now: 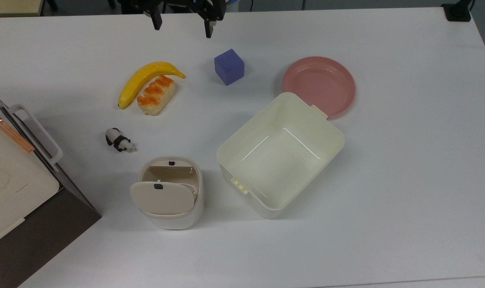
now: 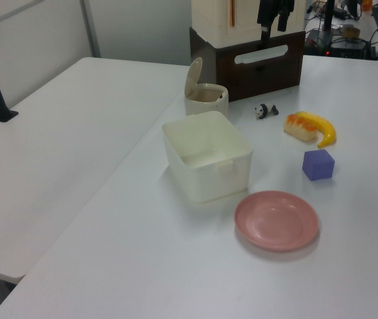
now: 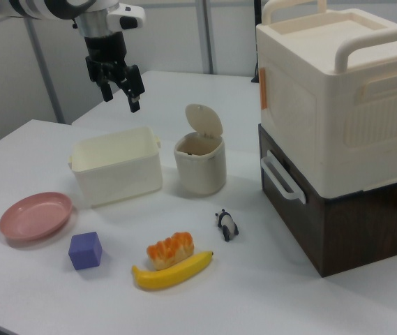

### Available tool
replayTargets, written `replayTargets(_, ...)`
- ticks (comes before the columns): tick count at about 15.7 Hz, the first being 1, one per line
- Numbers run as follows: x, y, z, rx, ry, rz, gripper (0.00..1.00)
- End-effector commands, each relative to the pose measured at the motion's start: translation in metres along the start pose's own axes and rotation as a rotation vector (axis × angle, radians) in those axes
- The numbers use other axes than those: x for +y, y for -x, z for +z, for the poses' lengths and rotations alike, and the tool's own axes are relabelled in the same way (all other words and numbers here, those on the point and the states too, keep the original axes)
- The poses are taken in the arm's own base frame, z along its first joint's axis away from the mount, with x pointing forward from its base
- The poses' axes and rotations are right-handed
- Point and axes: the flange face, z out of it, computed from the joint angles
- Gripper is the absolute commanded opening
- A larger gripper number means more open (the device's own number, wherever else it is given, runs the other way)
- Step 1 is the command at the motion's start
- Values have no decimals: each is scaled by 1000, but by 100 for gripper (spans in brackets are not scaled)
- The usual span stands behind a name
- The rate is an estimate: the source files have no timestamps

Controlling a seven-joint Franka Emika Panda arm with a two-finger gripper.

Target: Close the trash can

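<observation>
The trash can [image 1: 174, 218] is a small cream bin near the front of the white table, left of centre in the top view. Its beige lid [image 1: 162, 198] stands tipped up on its hinge, leaving the inside open. In the left view the trash can [image 2: 206, 100] sits at the back with the lid [image 2: 194, 73] raised. In the right view the trash can [image 3: 199, 167] stands mid-table under its upright lid [image 3: 204, 125]. My gripper [image 1: 183, 24] hangs open and empty at the table's far edge, well away from the bin. The gripper [image 3: 120, 94] hovers high beyond the purple cube, and the gripper [image 2: 273, 23] shows before the cabinet.
A large lidless cream tub [image 1: 282, 156] stands right of the bin in the top view, with a pink plate [image 1: 318, 82] behind it. A purple cube [image 1: 229, 66], banana [image 1: 142, 80], bread [image 1: 156, 94] and toy panda [image 1: 118, 141] lie farther back. A cream box on a dark cabinet [image 1: 10, 176] occupies the left edge.
</observation>
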Motion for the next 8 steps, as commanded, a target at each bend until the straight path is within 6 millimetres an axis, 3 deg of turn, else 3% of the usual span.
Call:
replayTargets(1, 2, -1, -3, 38, -50, -15, 100)
replayTargets(8, 5, 0, -3, 36, -27, -65, 100)
